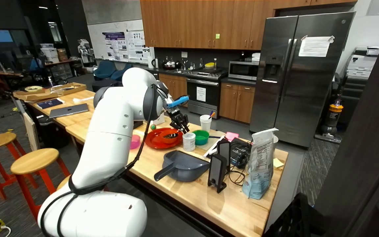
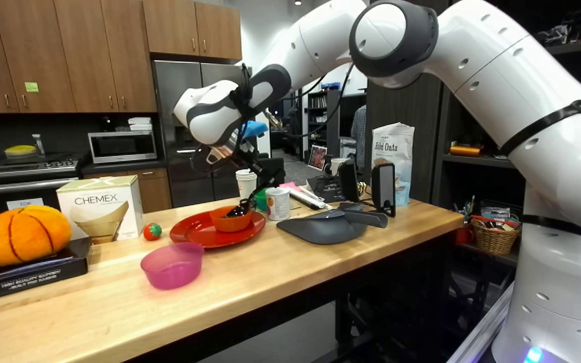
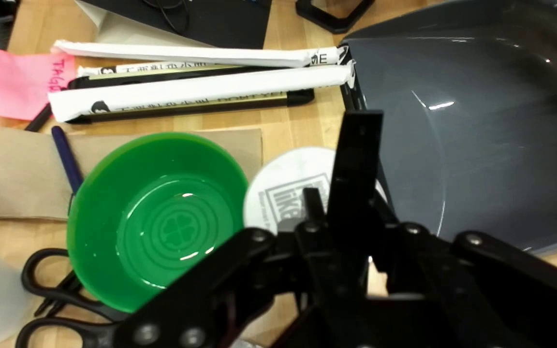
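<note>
My gripper (image 3: 346, 222) is shut on the flat black handle (image 3: 361, 145) of a utensil that looks like a spoon or ladle. In an exterior view its dark head reaches down into the orange bowl (image 2: 230, 223), which sits on a red plate (image 2: 189, 230). Dark contents show in that bowl, though how much the utensil carries I cannot tell. Close by the gripper stand a white can (image 1: 189, 143) and a green bowl (image 1: 201, 138). The wrist view shows the green bowl (image 3: 177, 227) with nothing in it, and the can's printed lid (image 3: 271, 193) partly behind the fingers.
A grey dustpan (image 1: 184, 168) lies beside the can. Black speakers (image 1: 217, 171), an oats bag (image 1: 260, 164) and wrapped straws (image 3: 201, 92) are further along. A pink bowl (image 2: 172, 267), a toy strawberry (image 2: 152, 231) and a Chemex box (image 2: 101, 206) stand beyond the plate. Scissors (image 3: 65, 299) lie near the green bowl.
</note>
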Available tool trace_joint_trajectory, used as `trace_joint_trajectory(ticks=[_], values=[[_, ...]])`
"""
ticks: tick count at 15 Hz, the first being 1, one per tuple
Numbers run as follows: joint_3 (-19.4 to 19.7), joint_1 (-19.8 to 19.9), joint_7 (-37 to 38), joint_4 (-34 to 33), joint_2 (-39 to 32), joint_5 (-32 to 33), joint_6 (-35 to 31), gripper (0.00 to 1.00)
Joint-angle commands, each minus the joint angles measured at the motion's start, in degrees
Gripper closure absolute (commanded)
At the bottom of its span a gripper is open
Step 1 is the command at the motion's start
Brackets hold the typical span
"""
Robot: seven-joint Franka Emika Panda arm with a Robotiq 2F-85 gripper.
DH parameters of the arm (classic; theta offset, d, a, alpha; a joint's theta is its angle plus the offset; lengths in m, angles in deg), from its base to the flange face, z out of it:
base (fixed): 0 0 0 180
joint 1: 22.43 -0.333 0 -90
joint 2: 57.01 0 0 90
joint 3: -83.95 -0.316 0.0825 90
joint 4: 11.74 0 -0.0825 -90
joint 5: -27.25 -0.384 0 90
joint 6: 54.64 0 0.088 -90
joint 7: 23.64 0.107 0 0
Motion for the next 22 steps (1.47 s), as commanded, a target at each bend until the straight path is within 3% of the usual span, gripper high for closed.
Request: trace_joint_trajectory(ticks=[1,12,22], values=[[0.8,0.3,-0.8,-1.9,-1.0,1.6,0.9,0.94],[-0.3,0.0,-1.7,-1.3,0.3,0.8,3.7,0.94],[-1.4,-0.4,-3.6,-5.2,-1.4,0.3,4.0,0.94]])
